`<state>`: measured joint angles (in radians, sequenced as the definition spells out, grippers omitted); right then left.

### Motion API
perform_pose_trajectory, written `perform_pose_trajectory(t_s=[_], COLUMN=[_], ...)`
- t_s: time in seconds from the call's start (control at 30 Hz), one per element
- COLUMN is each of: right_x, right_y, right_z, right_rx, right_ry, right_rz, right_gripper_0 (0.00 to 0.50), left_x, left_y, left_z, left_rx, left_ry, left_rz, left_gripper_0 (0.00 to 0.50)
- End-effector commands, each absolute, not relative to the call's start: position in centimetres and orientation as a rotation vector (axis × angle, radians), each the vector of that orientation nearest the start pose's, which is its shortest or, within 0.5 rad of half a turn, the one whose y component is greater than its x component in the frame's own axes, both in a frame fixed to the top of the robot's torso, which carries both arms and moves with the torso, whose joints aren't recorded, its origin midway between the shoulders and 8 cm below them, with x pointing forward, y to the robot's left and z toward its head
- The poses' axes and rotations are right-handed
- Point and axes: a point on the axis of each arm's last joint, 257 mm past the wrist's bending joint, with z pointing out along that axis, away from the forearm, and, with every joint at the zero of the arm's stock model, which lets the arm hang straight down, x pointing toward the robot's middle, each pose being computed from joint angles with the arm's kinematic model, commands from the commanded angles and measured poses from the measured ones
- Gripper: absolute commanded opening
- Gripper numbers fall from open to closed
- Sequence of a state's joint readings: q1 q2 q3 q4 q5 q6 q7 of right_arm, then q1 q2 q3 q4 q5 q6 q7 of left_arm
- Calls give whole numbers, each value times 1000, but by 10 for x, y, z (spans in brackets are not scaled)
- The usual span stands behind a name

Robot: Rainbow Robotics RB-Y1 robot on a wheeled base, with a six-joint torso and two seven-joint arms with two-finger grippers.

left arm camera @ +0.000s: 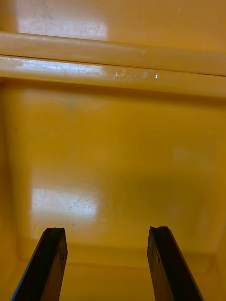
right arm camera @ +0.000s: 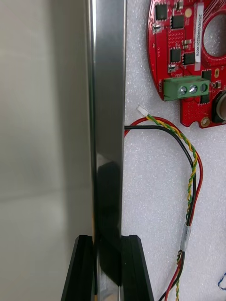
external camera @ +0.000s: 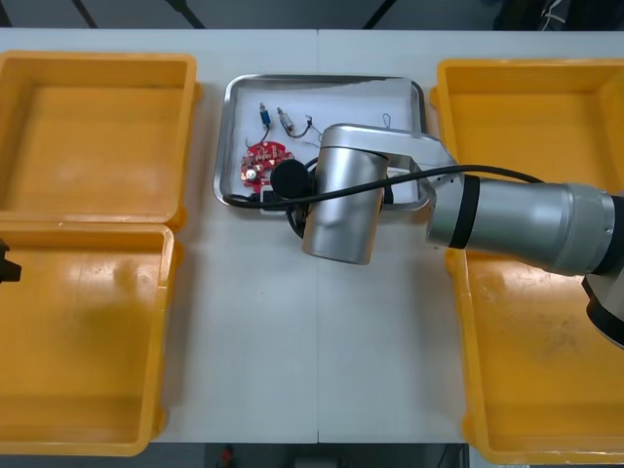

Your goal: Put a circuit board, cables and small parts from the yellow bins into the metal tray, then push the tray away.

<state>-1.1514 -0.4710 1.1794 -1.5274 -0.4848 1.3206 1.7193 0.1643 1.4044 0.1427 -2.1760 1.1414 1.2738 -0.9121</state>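
The right arm reaches over the metal tray, near the red circuit board.

red circuit board and cables lie in metal tray

Front view: my right gripper buried under own wrist; same wrist covers near rim of metal tray and part of circuit board. Small metal parts too tiny to tell kind.

Right wrist view: circuit board cut off on two sides, red and yellow cable runs out of frame, blue and white cable mere sliver at picture edge (barely a loop).

My left gripper: finger bases cut off.
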Motion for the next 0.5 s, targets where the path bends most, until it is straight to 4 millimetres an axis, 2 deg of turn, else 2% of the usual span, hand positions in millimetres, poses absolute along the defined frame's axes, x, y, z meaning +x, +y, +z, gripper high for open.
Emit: perform_pose_trajectory(t_s=[0.03,0.27,0.5], right_x=[571,598,613], right_y=[11,18,23], right_z=[-180,-165,-154], right_rx=[-1689,-1643,-1619], right_ry=[1687,1650,1608], right_rz=[-673,-668,-653], right_gripper_0=[0,0,0], left_x=[367,367,367], left_y=[419,419,419], left_z=[-165,-165,-165], left_rx=[-51,-51,-51], left_ry=[2644,2644,2644], left_rz=[116,116,116], left_gripper_0=[500,500,500])
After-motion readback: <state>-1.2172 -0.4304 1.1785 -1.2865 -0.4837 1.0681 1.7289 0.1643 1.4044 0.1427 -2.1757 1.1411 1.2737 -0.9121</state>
